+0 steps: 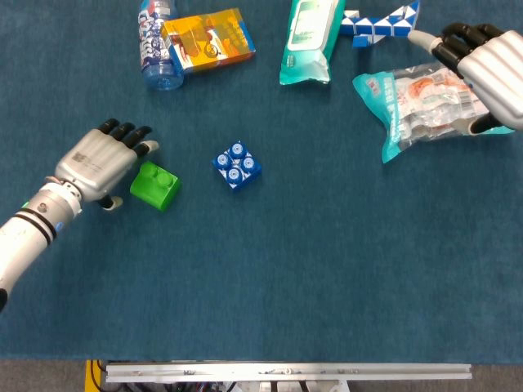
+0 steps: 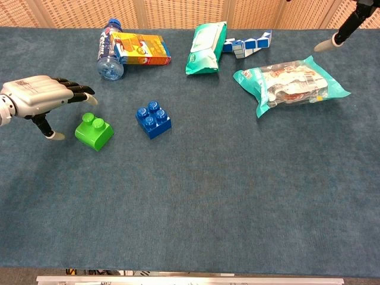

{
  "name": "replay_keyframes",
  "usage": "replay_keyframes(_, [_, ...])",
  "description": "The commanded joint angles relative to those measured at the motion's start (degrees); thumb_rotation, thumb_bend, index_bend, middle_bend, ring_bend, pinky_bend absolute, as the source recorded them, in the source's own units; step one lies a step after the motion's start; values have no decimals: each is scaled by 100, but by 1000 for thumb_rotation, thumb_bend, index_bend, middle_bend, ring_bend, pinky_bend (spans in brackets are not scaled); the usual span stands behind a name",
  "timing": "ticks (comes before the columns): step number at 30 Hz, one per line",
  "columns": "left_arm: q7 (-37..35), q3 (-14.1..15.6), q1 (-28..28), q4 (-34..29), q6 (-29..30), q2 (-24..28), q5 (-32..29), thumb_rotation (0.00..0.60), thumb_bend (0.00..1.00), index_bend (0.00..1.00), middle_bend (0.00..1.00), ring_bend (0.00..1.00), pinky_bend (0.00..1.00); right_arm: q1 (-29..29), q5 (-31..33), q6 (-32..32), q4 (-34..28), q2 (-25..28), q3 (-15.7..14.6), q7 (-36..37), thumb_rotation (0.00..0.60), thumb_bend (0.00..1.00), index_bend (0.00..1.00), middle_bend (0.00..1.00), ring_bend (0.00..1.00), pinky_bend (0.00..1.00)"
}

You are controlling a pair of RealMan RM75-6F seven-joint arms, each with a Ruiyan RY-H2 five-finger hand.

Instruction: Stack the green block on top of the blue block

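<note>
The green block (image 1: 156,185) (image 2: 94,131) lies on the blue cloth, left of centre. The blue block (image 1: 237,166) (image 2: 153,119) sits a short way to its right, studs up. My left hand (image 1: 102,159) (image 2: 41,99) hovers just left of the green block, fingers spread beside it, holding nothing. My right hand (image 1: 485,57) is far off at the upper right, above a snack bag, fingers apart and empty; in the chest view only a fingertip (image 2: 326,43) of it shows.
Along the far edge lie a water bottle (image 1: 155,41), an orange box (image 1: 207,39), a green wipes pack (image 1: 309,39), a blue-and-white folding toy (image 1: 380,20) and a clear snack bag (image 1: 421,106). The table's front rail (image 1: 286,372) runs along the bottom.
</note>
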Motion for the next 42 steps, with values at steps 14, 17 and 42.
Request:
replay_keyframes(14, [-120,44,196,236,480,-440,188,600,173,191,155,158,191,-127,-90,-5,5,101,-6,124,600,13,37,254,160,267])
replay_keyframes(17, [-96,70,258,264,566,-503,191,600,173,197,162,162,196,-147,-104,-1,-1,117,-3,140,600,13,37,254,160,267])
replay_keyframes(42, [-648,115,562,825,1042,-1073,529,600,173,243,237,227,249,-262,-121,6,8,155,31,196,600,13,37,254,160,267])
